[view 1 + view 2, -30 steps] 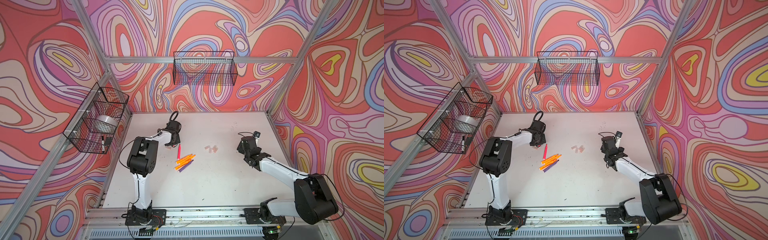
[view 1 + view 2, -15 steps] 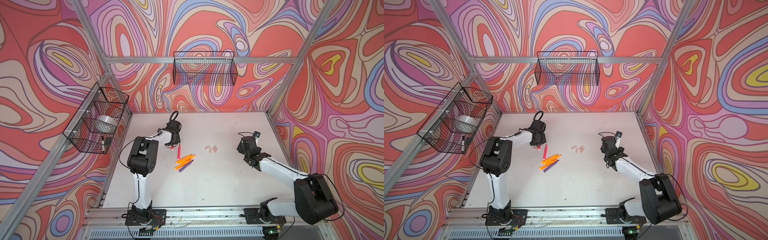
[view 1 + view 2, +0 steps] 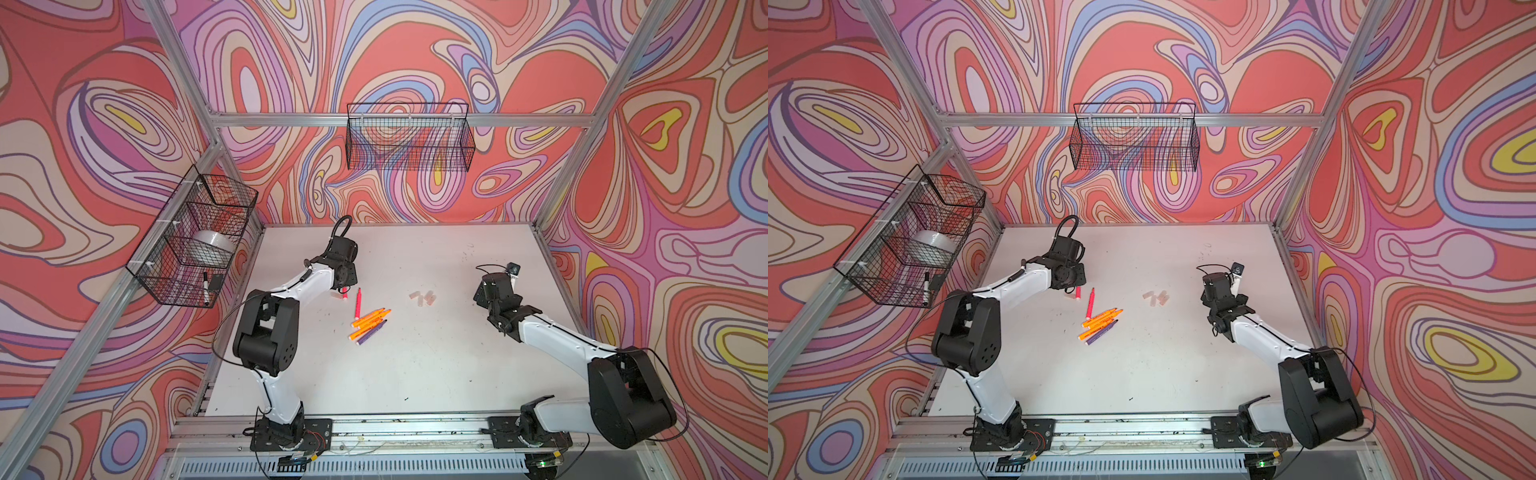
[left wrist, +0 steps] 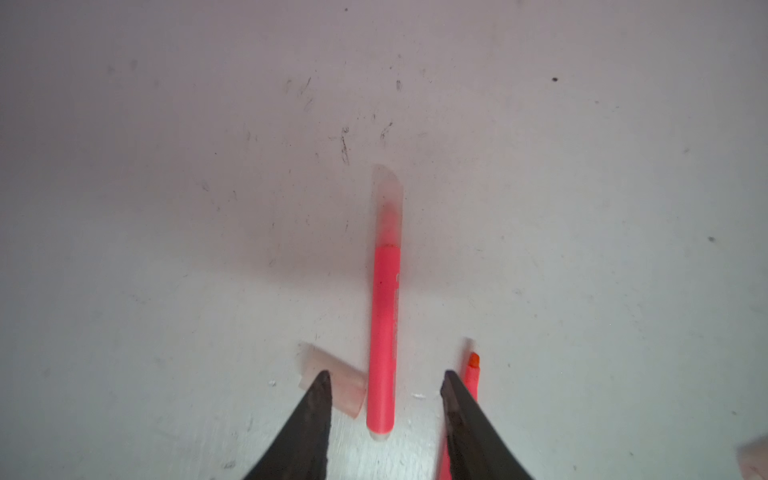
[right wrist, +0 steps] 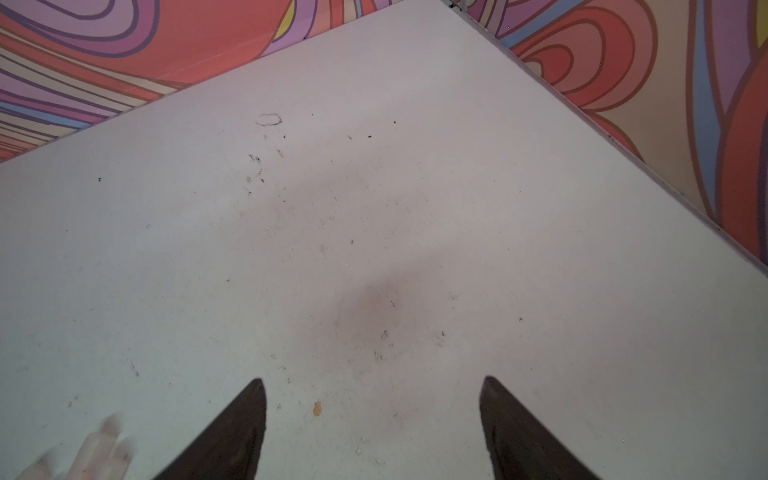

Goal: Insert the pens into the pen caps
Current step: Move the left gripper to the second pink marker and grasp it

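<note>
The pink pen [image 4: 383,332] lies flat on the counter [image 4: 166,166] with its tip seated in a clear cap [image 4: 388,195]. It is free between the parted fingers of my left claw [image 4: 385,376], and a loose cap [image 4: 336,384] sits just beside its tail. I judge it parked apart from the uncapped pens [image 3: 370,322] to keep finished work separate. My right claw [image 5: 374,380] hangs open over bare counter.

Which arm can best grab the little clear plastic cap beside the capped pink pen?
Left. The left gripper hangs open right above that small translucent plastic cap; the right gripper is far off across the white table.
</note>
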{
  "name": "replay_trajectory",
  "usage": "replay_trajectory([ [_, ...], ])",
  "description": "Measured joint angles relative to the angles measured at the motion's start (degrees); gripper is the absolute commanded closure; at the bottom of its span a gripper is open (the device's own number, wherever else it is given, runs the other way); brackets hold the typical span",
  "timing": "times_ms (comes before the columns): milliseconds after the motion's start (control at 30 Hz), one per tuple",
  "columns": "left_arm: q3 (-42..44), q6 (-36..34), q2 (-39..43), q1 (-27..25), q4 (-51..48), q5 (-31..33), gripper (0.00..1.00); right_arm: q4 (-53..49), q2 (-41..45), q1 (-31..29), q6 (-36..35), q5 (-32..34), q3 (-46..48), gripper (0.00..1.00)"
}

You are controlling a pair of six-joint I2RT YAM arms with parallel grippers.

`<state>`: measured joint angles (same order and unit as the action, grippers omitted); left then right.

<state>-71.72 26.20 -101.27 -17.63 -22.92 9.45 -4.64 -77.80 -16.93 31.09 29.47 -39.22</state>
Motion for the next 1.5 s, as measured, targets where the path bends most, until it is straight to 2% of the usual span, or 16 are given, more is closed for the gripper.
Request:
replay_trajectory([
  [167, 6.8, -0.1, 6.5, -5.9, 0.0, -0.1, 0.54, 0.0, 0.0, 0.0, 0.0, -0.2, 0.0, 0.17],
  [367, 11.9, -0.2, 5.3, -12.0, -1.0, -1.5, 0.55, 0.0, 0.0, 0.0, 0.0, -0.4, 0.0, 0.17],
  [700, 11.6, -0.8, 2.0, -11.9, -0.9, 0.7, 0.55, 0.0, 0.0, 0.0, 0.0, -0.6, 0.0, 0.17],
  [967, 9.7, -1.2, -2.5, -11.0, -1.0, 1.1, 0.61, 0.0, -0.1, 0.0, -0.2, -0.6, 0.0, 0.17],
  [1433, 8.1, -1.6, -4.2, -10.1, -0.9, 1.1, 0.67, 0.0, -0.5, 0.0, -0.2, -0.8, -0.2, 0.17],
  [1500, 8.1, -1.6, -4.2, -10.0, -0.8, 1.1, 0.71, 0.0, -0.5, 0.0, -0.2, -0.8, -0.2, 0.17],
])
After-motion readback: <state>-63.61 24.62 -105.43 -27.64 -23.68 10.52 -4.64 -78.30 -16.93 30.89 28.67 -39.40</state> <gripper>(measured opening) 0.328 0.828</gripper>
